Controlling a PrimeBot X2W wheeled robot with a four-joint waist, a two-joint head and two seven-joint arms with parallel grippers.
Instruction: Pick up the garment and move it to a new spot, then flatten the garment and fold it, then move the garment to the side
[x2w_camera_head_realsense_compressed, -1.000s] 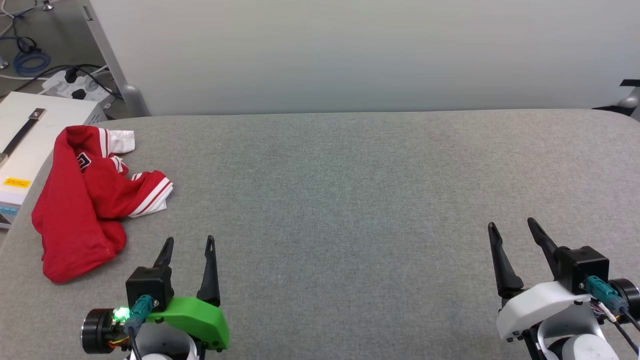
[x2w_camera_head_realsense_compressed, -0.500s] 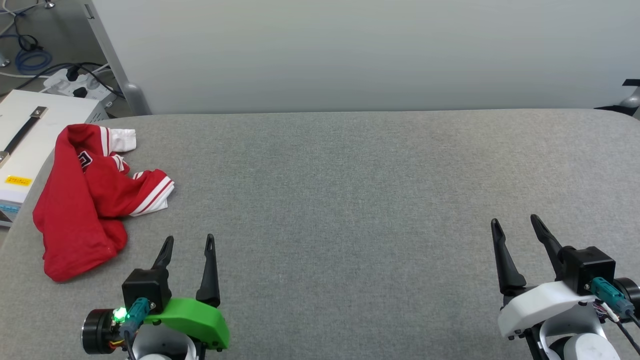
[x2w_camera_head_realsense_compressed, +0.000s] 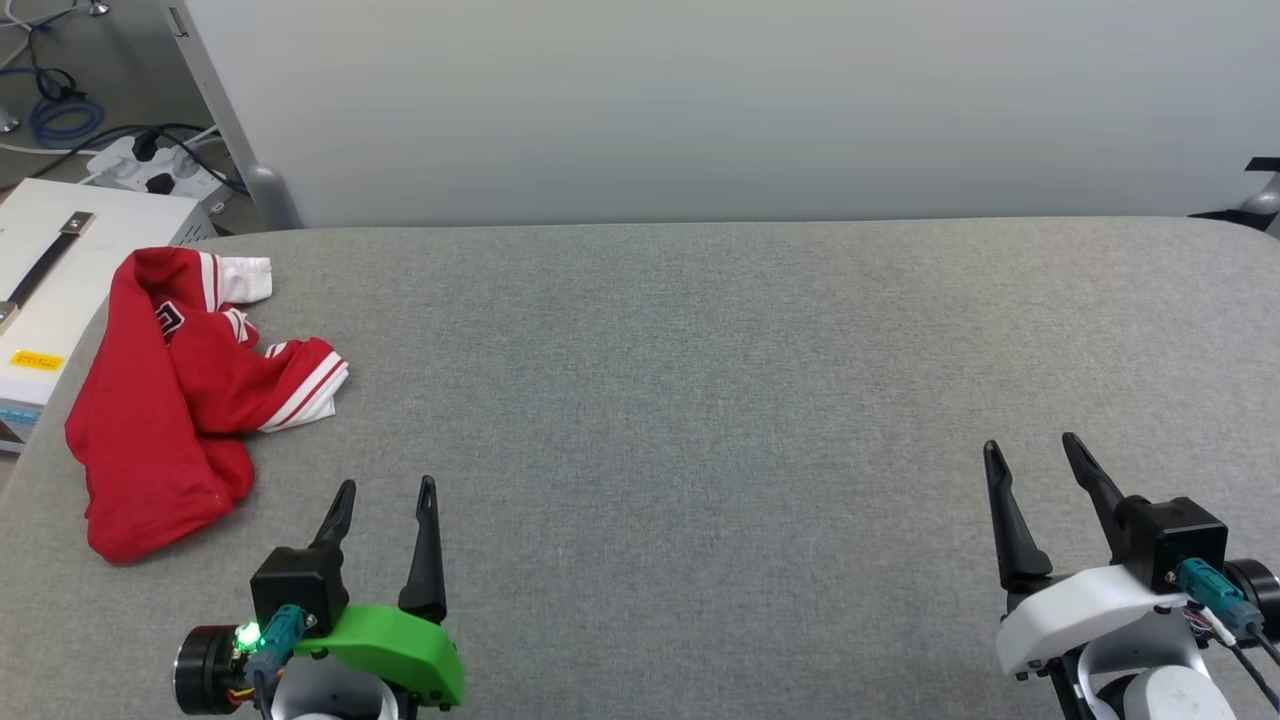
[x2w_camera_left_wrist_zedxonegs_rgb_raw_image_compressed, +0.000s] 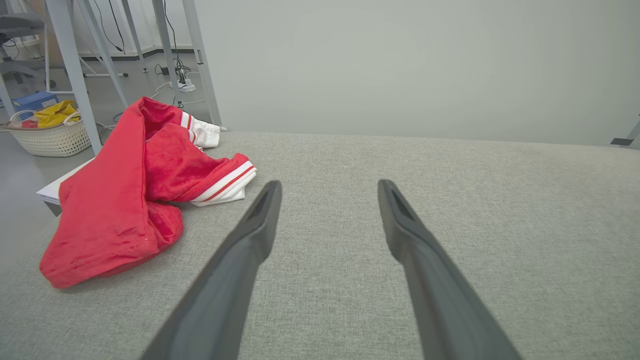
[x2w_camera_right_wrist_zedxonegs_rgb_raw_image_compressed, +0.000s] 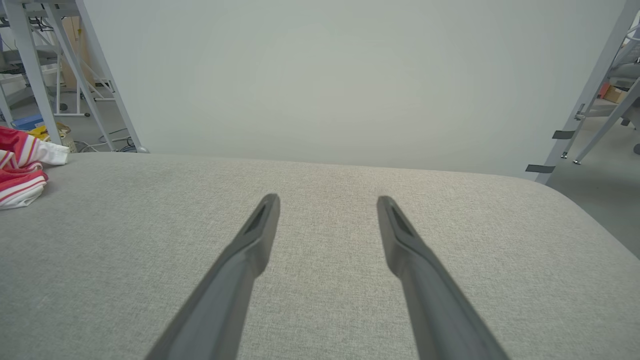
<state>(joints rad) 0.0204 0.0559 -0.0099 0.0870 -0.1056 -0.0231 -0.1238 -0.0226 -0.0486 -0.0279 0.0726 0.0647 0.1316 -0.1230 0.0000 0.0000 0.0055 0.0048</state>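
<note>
Along the table's (x2w_camera_head_realsense_compressed: 700, 380) left edge, from its far corner toward its near side, lies the garment (x2w_camera_head_realsense_compressed: 165, 410). It is a crumpled red heap with one white striped sleeve poking toward the table's middle and another at the table's far end. Its outer side reaches the table's rim beside a white case (x2w_camera_head_realsense_compressed: 60, 260). Nothing of the task looks done: the garment is bunched and unfolded and no hand touches it. The pickup, the move to a new spot, the flattening, the fold and the last shift aside are all left. The left hand (x2w_camera_head_realsense_compressed: 386, 483) hovers over the table's near left, just beside the garment's near end, jaws parted wide with nothing between them. The right hand (x2w_camera_head_realsense_compressed: 1030, 441) hangs over the table's near right, well apart from the garment, jaws likewise parted and empty. By my judgement the first reach suits the left hand, being the closer one.
</note>
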